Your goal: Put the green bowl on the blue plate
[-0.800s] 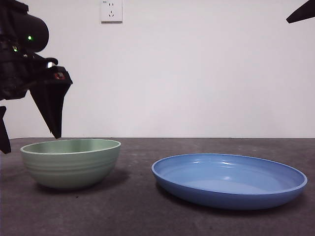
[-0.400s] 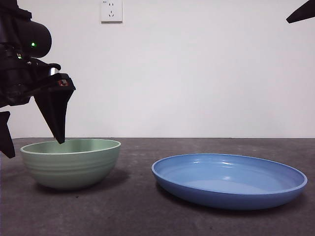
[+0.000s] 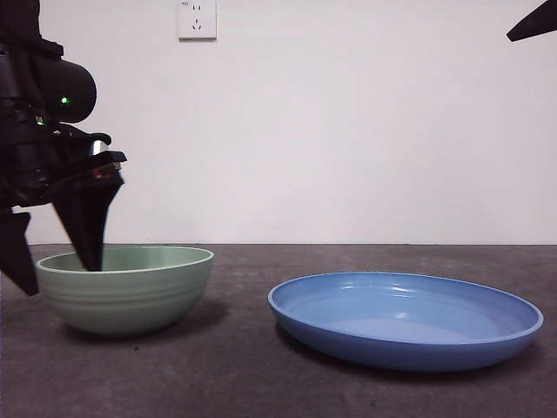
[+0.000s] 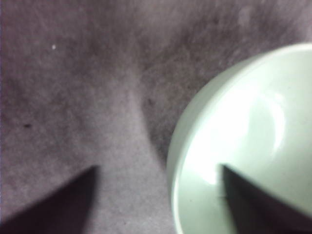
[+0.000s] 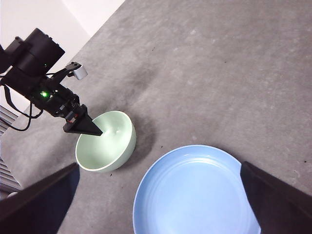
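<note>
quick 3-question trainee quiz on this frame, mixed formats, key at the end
1. True or false: the green bowl already sits on the blue plate.
2. Multiple choice: the left gripper is (A) shut on the plate, (B) open with one jaw inside the bowl and one outside its rim, (C) out of view.
3. Fill in: the right gripper hangs high above the table, holding ____.

Key:
1. False. The bowl stands on the table beside the plate, apart from it.
2. B.
3. Nothing; it is open.
</note>
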{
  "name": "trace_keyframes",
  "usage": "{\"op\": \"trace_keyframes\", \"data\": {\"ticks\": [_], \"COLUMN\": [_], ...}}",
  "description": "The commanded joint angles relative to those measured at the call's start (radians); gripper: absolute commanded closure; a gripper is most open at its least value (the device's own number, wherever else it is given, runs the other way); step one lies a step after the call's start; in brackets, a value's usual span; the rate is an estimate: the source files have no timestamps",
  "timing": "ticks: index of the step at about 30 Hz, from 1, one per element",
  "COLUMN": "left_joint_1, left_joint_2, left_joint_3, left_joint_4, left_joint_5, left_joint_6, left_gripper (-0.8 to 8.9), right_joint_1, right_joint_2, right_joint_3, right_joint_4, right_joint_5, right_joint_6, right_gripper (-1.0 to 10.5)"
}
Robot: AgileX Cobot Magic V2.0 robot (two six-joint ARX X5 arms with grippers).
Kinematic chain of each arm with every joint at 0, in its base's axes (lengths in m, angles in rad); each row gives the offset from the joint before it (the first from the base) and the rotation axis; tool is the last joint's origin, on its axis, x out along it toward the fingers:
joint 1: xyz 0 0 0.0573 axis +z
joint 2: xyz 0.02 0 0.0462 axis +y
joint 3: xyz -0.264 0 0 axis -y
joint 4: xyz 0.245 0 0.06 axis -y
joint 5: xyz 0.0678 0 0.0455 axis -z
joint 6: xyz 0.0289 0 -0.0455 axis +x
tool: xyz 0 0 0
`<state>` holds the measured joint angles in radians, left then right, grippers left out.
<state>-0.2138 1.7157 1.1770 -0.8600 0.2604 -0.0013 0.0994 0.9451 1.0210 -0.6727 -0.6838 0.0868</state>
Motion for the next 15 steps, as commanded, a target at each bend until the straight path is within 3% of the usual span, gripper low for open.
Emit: {"op": "trace_keyframes", "data": {"ticks": [1,10,15], "left_joint_1": [-0.003,-0.005,-0.005], "left_joint_2": [0.017,0.017,0.017], "left_joint_3": [0.023,0.023,0.024], "left_joint_4": [0.004,0.0,-0.003], "left_joint_5": [-0.002,-0.002,-0.002], "left_joint_6": [-0.008,-0.008,-0.012], "left_gripper": [6.82,8.05,8.04], "right_joint_1": [0.004,0.004,0.004], "right_joint_2": [0.008,0.008,0.008], "right_joint_3": [0.021,0.021,0.021], "right_joint_4": [0.006,0.006,0.006], "right_joint_5": [0.001,0.001,0.001], "right_joint_6": [0.01,0.01,0.01], "right_gripper": [3.6,3.6,3.6]}}
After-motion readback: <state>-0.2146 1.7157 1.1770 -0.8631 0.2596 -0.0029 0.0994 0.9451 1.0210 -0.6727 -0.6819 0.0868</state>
